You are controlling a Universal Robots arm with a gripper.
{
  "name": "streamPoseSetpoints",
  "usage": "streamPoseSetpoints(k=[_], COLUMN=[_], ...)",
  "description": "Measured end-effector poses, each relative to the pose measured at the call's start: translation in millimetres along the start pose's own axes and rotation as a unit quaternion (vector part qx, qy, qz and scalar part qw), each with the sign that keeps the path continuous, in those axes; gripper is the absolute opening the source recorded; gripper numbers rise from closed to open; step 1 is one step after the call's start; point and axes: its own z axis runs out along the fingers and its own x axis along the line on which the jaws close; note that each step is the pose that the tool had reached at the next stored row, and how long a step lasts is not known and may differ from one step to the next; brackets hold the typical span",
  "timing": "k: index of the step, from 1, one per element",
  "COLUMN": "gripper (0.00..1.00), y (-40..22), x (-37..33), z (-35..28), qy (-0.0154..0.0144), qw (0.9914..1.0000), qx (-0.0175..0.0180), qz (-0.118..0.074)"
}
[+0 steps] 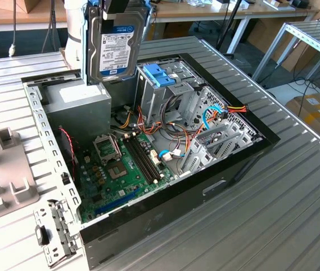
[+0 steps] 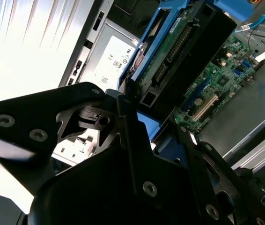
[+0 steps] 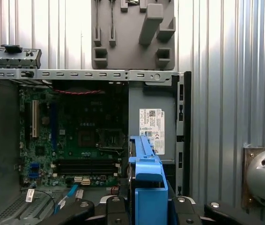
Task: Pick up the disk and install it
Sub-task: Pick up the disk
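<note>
Got gripper (image 3: 147,207) clamped tight on disk (image 1: 113,48), held upright over power supply (image 1: 83,101) in open case (image 1: 250,153); pickup done, install into cage (image 1: 148,96) pending.

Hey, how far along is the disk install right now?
Done: the pick-up. The gripper is shut on the disk and holds it upright in the air above the grey power-supply box of the open computer case. In hand: the lifted disk. Left: the install itself; the disk is not yet seated anywhere and hangs apart from the metal cage with the light-blue top.
</note>
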Motion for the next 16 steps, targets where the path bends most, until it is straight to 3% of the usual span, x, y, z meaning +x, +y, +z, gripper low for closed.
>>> streamPoseSetpoints(k=[12,16], gripper=[0.37,0.37], y=[-2.2,-3.4], x=[13.2,20.9], z=[0.5,0.7], qy=[0.0,0.0], qw=[1.0,1.0], qx=[0.0,0.0], qz=[0.0,0.0])
